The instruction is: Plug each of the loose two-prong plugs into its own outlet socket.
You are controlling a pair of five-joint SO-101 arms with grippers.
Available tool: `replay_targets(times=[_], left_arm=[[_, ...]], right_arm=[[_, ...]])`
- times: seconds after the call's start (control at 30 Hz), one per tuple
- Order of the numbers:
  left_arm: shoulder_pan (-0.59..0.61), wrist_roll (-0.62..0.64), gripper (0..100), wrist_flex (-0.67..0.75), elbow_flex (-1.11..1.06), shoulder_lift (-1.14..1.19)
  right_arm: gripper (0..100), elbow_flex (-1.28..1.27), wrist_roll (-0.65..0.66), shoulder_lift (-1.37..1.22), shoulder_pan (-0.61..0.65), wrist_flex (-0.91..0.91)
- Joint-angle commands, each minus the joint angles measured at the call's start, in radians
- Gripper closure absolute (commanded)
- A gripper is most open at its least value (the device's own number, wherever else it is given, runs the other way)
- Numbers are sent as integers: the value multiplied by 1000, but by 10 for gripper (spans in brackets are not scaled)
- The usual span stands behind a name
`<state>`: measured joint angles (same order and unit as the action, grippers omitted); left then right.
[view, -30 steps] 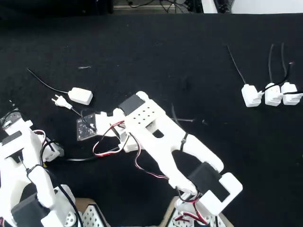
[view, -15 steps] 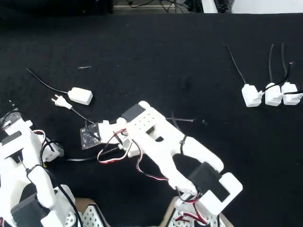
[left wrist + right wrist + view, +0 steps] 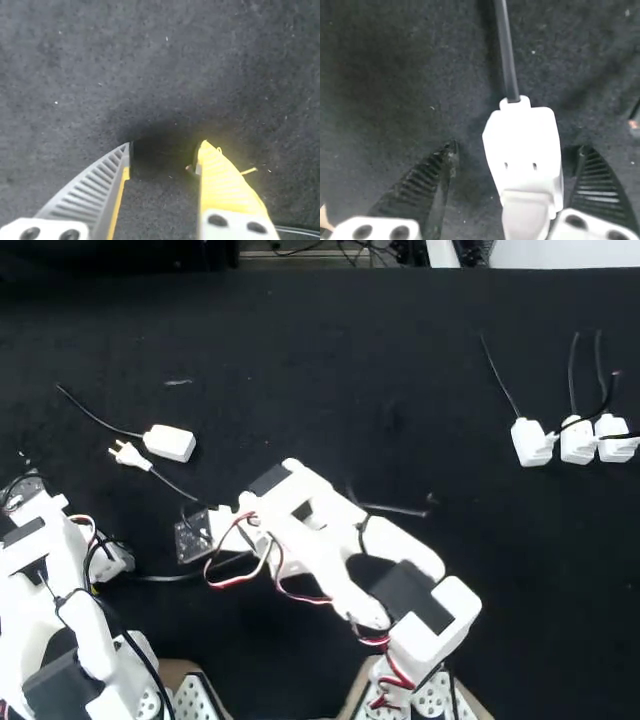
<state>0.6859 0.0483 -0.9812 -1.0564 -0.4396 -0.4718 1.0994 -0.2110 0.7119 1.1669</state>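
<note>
Black cloth table (image 3: 380,360). My right tool (image 3: 196,536) is spread and straddles a white outlet socket (image 3: 520,145) without pinching it. The socket's long axis runs straight ahead between the fingers, and its black cable (image 3: 505,50) leads away from the tips. The loose two-prong plug (image 3: 122,452) lies farther ahead, near a second socket (image 3: 168,443). My left tool (image 3: 165,148), also spread, hangs over bare cloth.
</note>
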Motion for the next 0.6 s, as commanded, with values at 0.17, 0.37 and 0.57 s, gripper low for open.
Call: replay_targets(times=[0.17, 0.37, 0.57], left_arm=[[8, 3, 777, 12, 47, -3], [7, 3, 777, 12, 47, -3], [7, 3, 777, 12, 45, -2]], right_arm=[[655, 28, 9, -8, -87, -11], [982, 53, -23, -13, -103, -14], [988, 114, -150, -7, -103, 0]])
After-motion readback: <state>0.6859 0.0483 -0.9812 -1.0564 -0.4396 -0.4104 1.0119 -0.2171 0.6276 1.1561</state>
